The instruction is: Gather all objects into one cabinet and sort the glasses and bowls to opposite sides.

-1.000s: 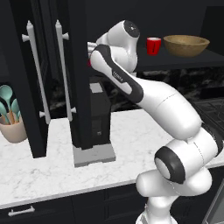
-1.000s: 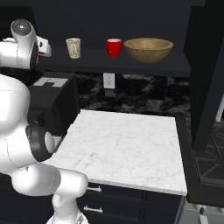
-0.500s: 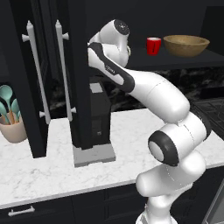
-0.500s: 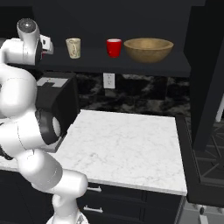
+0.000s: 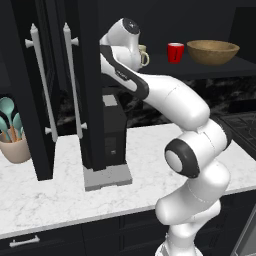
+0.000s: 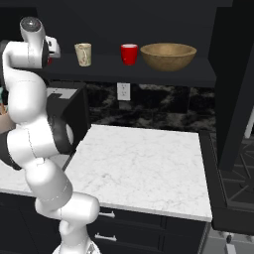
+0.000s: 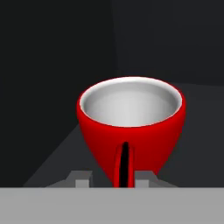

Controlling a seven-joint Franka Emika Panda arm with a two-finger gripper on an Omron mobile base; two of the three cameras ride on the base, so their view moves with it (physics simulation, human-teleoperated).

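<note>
Red cup (image 7: 131, 127) directly ahead of gripper (image 7: 105, 178), between its fingertips; grip or release impossible to tell.

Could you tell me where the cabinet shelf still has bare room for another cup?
Bare shelf lies between the cream mug and the red cup. The right end is crowded: red cup and wooden bowl stand close. Left of the mug, the arm occupies the space.

Even, soft rendered light is falling from above, leaving the black cabinet (image 5: 30, 90) reading dim while the marble tabletop (image 6: 144, 168) is showing bright below the gripper. Shadows are staying faint; nothing is blurring or glaring, though edges are looking slightly pixelated.
</note>
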